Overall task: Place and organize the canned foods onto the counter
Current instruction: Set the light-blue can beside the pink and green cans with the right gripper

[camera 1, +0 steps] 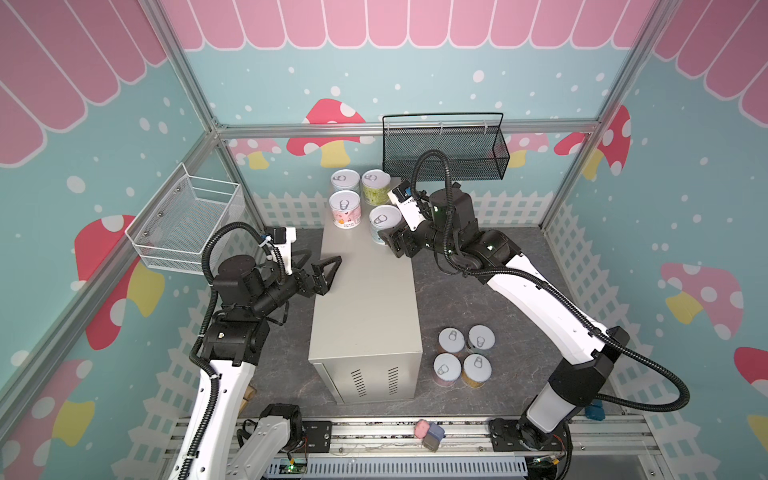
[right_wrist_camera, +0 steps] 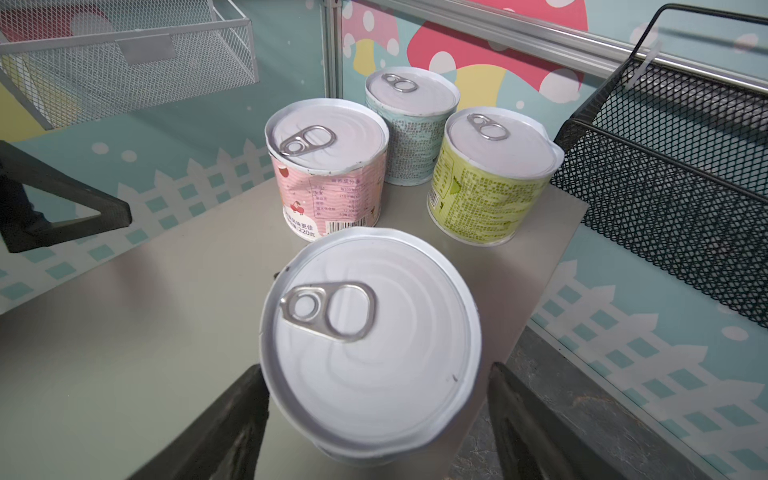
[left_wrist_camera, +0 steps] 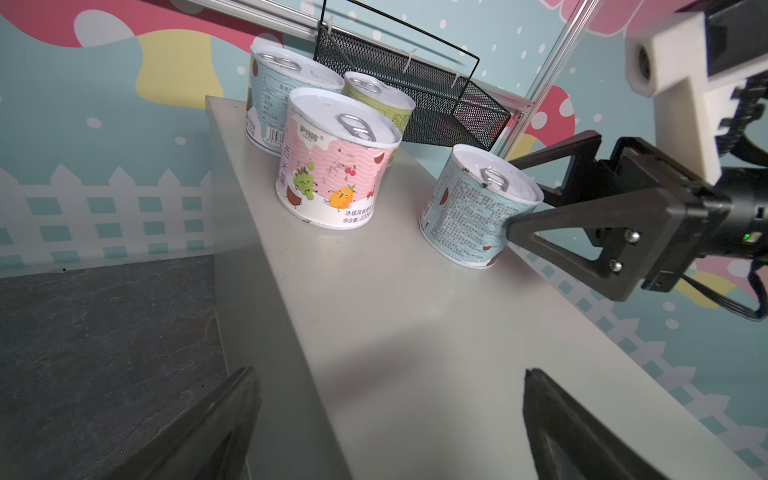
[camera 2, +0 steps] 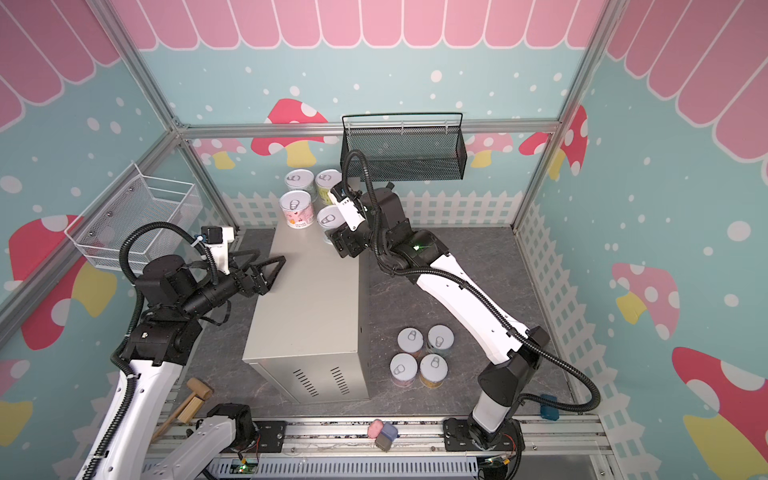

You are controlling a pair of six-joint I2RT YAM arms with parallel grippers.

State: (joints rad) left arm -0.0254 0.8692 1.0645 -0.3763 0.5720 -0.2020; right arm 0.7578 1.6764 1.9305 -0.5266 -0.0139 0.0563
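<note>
The blue can (right_wrist_camera: 370,349) sits between the fingers of the right pincer (right_wrist_camera: 374,368), lid up. It stands at the far end of the counter (right_wrist_camera: 124,311), close to the edge on that pincer's own side. The jaws straddle its wall, partly open. In the left wrist view one fingertip (left_wrist_camera: 513,226) touches the label, but I cannot tell whether they clamp the can.

Just past the fingertips, the pink can (right_wrist_camera: 328,166) is nearest, a narrow gap from the blue can. The green can (right_wrist_camera: 494,174) stands beside it, and the far blue can (right_wrist_camera: 411,124) behind both. All three are upright and close together. A black basket (right_wrist_camera: 665,187) hangs just beyond the green can, off the counter's corner.

The left pincer (camera 1: 325,254) hovers wide open and empty over the counter's opposite edge, well back from the cans. Four more cans (camera 1: 451,340) stand on the floor (camera 1: 436,299), well behind the right pincer, beside the counter's near end.

The pink label reads "净含量:220克", with a barcode and cartoon fruit. The blue can's print is too small to read.
</note>
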